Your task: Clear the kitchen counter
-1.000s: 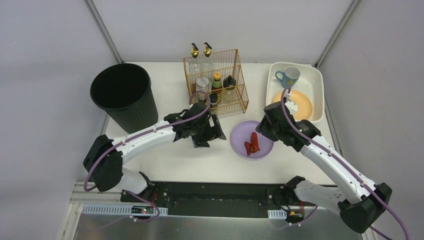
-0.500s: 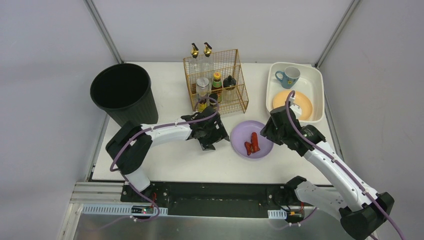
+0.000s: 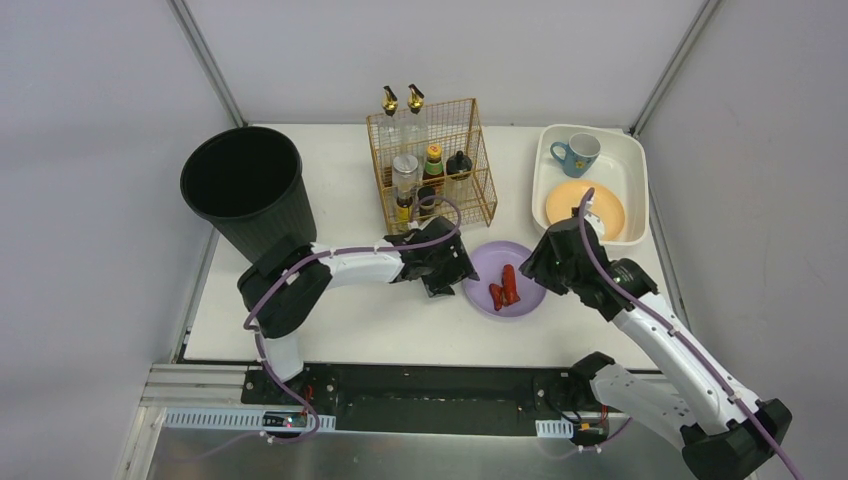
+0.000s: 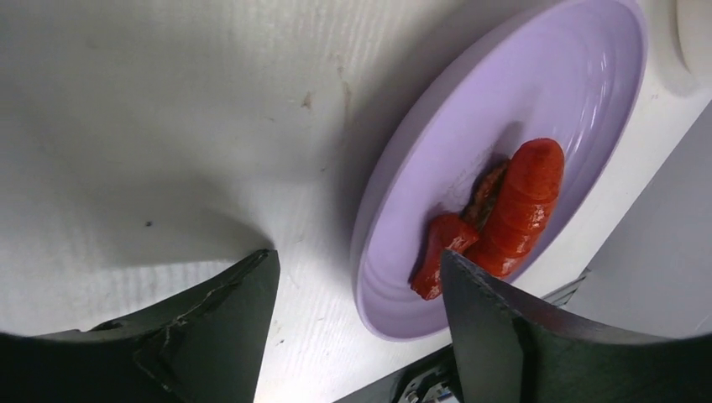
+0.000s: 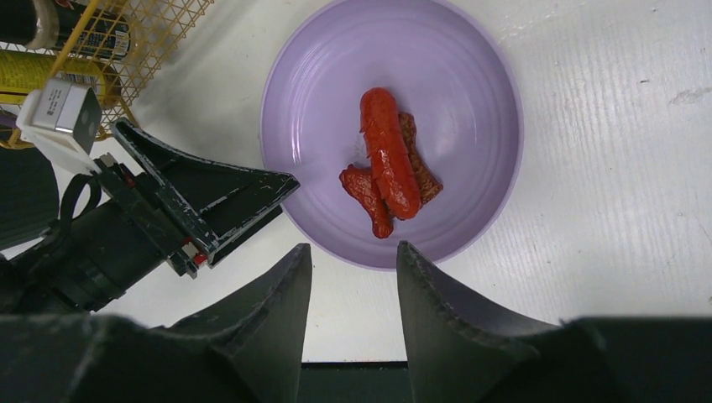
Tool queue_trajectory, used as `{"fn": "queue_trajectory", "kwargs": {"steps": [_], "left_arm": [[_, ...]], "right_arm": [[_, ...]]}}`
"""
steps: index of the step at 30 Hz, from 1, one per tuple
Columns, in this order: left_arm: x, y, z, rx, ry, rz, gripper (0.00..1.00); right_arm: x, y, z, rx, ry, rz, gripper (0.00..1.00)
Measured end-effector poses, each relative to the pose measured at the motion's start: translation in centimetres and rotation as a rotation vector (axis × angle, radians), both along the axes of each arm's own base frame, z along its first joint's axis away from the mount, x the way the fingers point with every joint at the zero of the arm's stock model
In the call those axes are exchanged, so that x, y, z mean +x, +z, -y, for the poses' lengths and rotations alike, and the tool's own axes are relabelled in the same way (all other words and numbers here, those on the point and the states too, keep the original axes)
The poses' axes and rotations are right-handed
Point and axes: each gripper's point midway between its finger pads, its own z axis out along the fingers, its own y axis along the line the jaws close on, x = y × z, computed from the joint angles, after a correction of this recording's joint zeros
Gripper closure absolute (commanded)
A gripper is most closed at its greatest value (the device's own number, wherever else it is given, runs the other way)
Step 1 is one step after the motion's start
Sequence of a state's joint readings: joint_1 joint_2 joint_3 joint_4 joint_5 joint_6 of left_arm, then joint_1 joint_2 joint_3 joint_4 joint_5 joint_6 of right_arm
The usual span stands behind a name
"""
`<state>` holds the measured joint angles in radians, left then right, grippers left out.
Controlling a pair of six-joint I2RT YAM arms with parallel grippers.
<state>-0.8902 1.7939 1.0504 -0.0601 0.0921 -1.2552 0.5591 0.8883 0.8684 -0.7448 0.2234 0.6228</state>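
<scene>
Left tool (image 4: 358,260) parted by purple plate (image 4: 588,75), right tool (image 5: 353,248) parted, empty

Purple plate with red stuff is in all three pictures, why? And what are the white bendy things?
Those white bendy things are two robot arms bolted to the front of a white counter. One picture comes from a camera up high, looking down. The other two come from small cameras on the arms' wrists, so each shows its own black fingers at the bottom. Both wrists face the purple plate, so you see it three times. On it lie pieces of red sausage. Also on the counter: a black bin, a gold wire rack of bottles, and a cream tub holding a blue cup and an orange plate. The left gripper and right gripper are both open, holding nothing.
</scene>
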Motion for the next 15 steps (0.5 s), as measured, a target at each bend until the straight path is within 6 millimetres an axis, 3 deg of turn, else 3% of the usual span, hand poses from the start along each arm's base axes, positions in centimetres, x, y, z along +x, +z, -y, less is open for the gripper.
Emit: {"fn": "queue_trajectory", "kwargs": {"steps": [6,15], "left_arm": [[0.3,-0.5,1.6,-0.03,0.012,-0.011,0.46],[0.4,-1.3,2.0,-0.013,0.024,-0.009,0.75]], "right_arm": [[-0.6,-0.1,0.1,0.019,0.011,0.004,0.55],[-1.3,-0.2,0.4,0.03,0.015,0.013,0.55]]}}
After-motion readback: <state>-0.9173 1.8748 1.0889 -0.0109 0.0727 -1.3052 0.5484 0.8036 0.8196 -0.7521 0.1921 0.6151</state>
